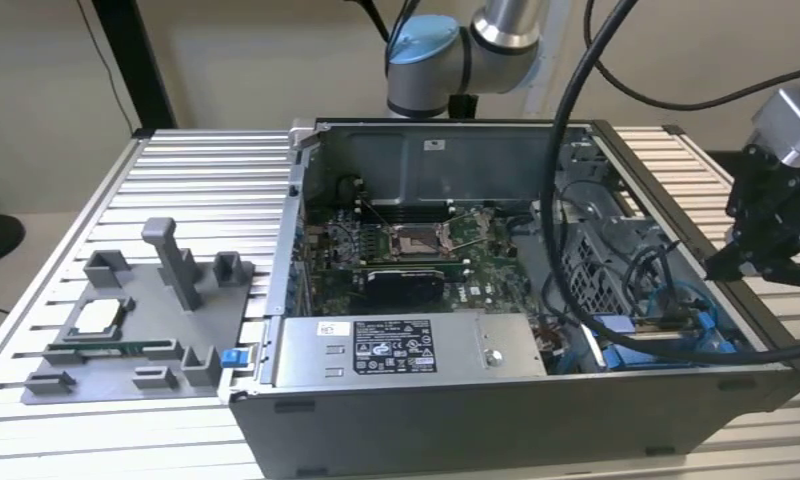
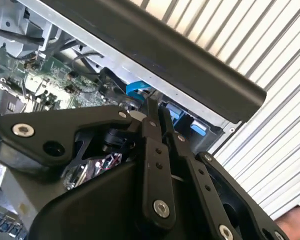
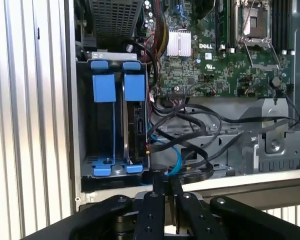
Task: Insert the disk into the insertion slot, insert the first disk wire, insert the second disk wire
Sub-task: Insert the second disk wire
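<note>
The disk (image 3: 139,125) stands on edge in its blue frame (image 3: 135,87) in the right slot of the drive bay (image 1: 667,335). Its connector edge faces the cables. A second blue frame (image 3: 104,87) fills the slot beside it. A blue wire (image 3: 176,160) and black wires (image 3: 190,145) lie loose next to the bay, none visibly plugged into the disk. My gripper (image 3: 166,181) hovers shut just outside the case wall by the bay, fingertips together with nothing seen between them. In the exterior view my gripper (image 1: 718,268) hangs over the case's right edge. A loop of blue wire (image 2: 137,90) lies just past the fingertips (image 2: 151,105).
The open computer case (image 1: 507,420) lies on a slatted aluminium table (image 1: 200,170). Inside are the motherboard (image 1: 414,250) and a grey labelled power-supply box (image 1: 400,350). Thick black arm cables (image 1: 567,200) hang across the case. A grey fixture (image 1: 133,320) with parts sits on the exterior view's left.
</note>
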Motion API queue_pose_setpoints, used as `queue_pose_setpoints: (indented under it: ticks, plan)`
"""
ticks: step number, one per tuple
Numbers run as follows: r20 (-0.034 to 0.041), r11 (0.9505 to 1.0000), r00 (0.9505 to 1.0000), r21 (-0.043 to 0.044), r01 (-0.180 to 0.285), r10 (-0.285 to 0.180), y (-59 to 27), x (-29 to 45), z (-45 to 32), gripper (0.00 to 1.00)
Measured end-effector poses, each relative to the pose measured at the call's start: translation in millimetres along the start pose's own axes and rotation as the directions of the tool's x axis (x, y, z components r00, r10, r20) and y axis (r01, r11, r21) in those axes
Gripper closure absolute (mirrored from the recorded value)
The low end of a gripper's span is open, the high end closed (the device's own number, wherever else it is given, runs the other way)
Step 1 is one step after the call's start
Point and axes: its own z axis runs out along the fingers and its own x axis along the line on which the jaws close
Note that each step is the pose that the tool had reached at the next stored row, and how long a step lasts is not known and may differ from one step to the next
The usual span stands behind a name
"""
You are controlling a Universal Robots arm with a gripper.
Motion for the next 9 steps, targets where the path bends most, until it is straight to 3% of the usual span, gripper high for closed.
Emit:
queue_pose_setpoints:
  ticks: [9]
  plan:
    - [0.0004, 1.0000, 1.0000, 0.0001, 0.000, 0.000, 38.6, 0.9, -4.5, 1.00]
